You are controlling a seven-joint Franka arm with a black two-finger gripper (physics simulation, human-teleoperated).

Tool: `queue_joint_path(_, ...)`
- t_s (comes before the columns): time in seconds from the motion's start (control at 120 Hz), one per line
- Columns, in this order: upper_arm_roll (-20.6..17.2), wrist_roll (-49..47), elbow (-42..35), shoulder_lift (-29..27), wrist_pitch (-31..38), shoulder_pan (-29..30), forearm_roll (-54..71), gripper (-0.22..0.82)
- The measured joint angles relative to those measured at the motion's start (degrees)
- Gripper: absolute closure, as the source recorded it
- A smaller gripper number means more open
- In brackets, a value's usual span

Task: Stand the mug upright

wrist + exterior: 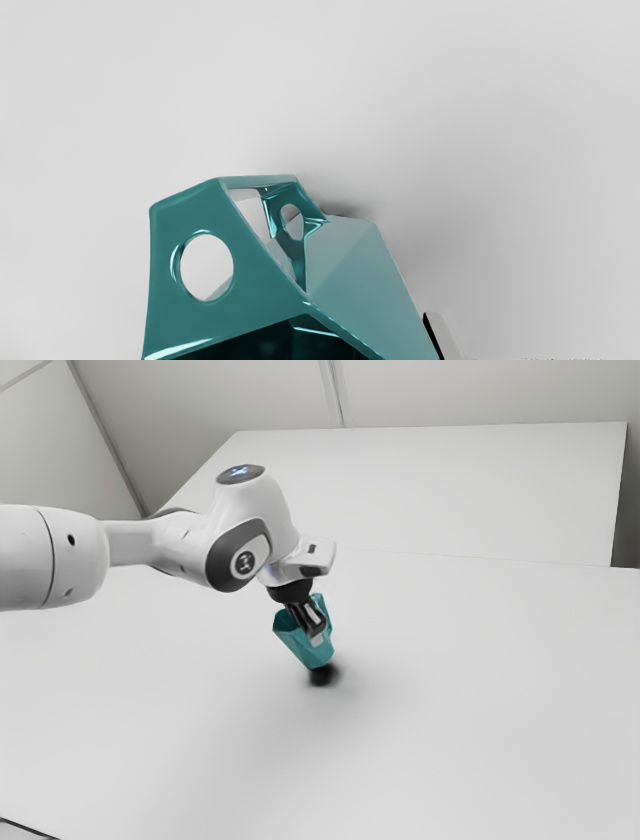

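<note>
My gripper [316, 634] is shut on the teal mug [303, 647] in the exterior view, with one finger against its near side. The mug leans, its mouth toward the exterior view's upper left and its narrower base low, just over a dark shadow; whether the base touches the table cannot be told. In the wrist view the angular mug [360, 275] shows its handle with round holes and part of its dark inside. A grey fingertip [445, 336] lies along its outer wall; the other finger is hidden.
The white table [450, 700] spreads around and beneath the mug. Behind it in the exterior view stands another broad white surface [450, 490], with pale walls beyond. A thin dark edge crosses the exterior view's lower left corner.
</note>
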Motion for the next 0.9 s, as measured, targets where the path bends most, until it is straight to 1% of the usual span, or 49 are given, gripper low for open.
queue_joint_path(0.233,0.0,-9.1,-1.2,0.3,-0.4,2.8,4.7,0.78)
queue_joint_path(0.4,0.1,-14.0,-1.2,1.6,-0.5,3.0,7.6,0.78)
queue_joint_path(0.5,0.2,-16.4,-1.1,2.5,-0.4,3.3,9.0,0.78)
queue_joint_path(0.9,0.2,-23.1,-1.8,3.3,-0.4,4.2,10.7,0.78)
